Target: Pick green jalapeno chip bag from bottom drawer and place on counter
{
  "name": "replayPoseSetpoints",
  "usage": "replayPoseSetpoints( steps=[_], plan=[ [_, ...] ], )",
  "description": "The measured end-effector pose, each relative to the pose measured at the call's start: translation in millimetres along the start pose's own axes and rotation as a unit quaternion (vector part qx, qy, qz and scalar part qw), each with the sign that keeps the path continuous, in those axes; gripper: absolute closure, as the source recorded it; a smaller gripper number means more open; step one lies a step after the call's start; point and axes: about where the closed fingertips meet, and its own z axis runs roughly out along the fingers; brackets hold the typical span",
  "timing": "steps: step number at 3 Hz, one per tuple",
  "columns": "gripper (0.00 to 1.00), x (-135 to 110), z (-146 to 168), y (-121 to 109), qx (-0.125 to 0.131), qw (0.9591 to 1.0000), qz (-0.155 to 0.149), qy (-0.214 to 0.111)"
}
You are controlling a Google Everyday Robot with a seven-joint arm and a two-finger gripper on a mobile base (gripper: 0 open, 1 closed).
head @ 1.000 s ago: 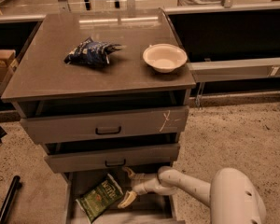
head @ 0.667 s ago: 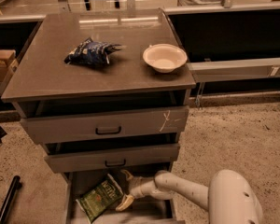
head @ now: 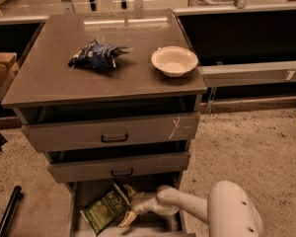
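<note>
Two spread fingers [head: 129,189] of the white gripper [head: 129,205] are set at the right edge of the glossy green jalapeno chip bag [head: 104,210] in the deep grey metal bottom drawer [head: 73,202]; closing is judged due next.

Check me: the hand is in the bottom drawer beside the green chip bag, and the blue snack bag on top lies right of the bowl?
Not quite. The camera view shows the blue snack bag left of the bowl. The hand is in the bottom drawer beside the green chip bag.
</note>
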Motion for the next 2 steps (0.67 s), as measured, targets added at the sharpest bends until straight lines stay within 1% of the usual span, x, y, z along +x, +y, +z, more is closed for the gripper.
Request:
replayPoseSetpoints(
  steps=[1,2],
  plan=[
    [0.0,5,7,-1,-0.002,1.0,0.004,0.006],
    [0.18,23,10,-1,0.007,0.9997,0.019,0.011]
  ],
)
